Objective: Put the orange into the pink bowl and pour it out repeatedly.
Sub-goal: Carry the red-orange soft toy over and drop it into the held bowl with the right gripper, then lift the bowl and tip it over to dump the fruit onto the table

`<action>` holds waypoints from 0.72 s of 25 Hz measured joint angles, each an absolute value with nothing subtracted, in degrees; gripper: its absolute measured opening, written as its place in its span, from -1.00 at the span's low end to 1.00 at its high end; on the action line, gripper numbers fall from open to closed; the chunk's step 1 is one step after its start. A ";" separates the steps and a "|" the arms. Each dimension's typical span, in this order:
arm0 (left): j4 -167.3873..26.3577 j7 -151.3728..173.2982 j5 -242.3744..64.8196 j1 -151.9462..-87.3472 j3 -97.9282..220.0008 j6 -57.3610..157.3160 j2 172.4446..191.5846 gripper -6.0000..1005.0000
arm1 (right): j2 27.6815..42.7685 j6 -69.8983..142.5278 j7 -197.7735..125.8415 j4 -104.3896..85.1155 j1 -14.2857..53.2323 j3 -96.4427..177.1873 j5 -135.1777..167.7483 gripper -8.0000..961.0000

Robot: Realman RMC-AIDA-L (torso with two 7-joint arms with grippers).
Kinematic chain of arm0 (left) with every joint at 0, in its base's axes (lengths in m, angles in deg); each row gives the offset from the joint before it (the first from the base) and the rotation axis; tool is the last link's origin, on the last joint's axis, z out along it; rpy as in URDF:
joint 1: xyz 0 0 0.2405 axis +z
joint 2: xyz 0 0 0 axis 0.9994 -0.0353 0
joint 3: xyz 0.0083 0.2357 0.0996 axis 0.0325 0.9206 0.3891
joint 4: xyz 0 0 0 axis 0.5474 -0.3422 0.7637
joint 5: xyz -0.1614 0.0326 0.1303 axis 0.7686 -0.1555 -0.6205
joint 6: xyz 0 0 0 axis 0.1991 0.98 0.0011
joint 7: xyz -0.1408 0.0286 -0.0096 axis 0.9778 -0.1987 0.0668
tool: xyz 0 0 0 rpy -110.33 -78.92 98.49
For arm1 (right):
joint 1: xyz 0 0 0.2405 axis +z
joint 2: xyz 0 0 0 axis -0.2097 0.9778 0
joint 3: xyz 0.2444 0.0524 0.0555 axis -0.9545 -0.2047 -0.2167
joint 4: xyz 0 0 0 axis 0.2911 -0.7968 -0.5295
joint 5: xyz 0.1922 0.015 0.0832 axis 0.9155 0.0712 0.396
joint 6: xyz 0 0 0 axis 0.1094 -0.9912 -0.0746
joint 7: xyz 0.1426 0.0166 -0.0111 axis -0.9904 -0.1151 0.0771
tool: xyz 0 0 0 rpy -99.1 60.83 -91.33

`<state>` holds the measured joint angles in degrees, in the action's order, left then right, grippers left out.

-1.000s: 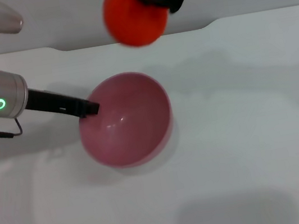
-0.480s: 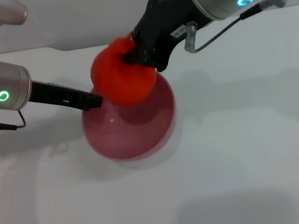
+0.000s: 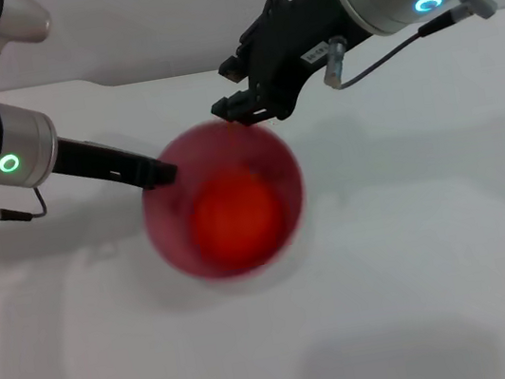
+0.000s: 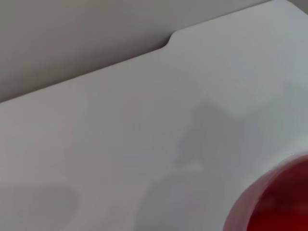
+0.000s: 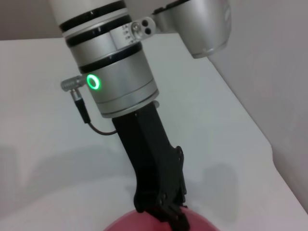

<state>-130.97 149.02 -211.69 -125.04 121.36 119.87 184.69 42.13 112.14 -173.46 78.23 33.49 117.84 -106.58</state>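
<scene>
Since a moment ago the orange [image 3: 233,214] has left the right gripper [image 3: 241,105] and now lies inside the pink bowl [image 3: 223,200], which the left gripper holds up above the white table [image 3: 435,247]. On the left, the left gripper [image 3: 160,174] reaches in from the left edge with its jaws pinching the bowl's left rim. To the right, the right gripper hovers just beyond the bowl's far rim, jaws spread and empty.

I see the orange [image 3: 232,214] now out of my right gripper [image 3: 241,107], whose fingers stand apart, and inside the pink bowl [image 3: 170,246].
</scene>
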 joint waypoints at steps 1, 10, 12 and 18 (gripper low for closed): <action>-130.96 149.14 -211.73 -125.13 121.84 120.02 184.69 -0.92 | 42.13 112.13 -173.45 78.21 33.31 117.62 -106.58 -0.35; -131.01 149.48 -211.69 -125.43 122.78 119.98 184.69 -0.92 | 42.13 110.27 -172.82 79.07 30.81 114.84 -106.54 -0.17; -131.15 149.42 -211.70 -125.56 122.80 119.75 184.69 -0.92 | 42.15 108.43 -172.04 79.50 29.36 113.97 -106.30 -0.17; -131.46 149.18 -211.70 -126.36 122.85 118.12 184.68 -0.92 | 42.33 99.48 -163.61 77.86 21.92 109.19 -96.54 -0.17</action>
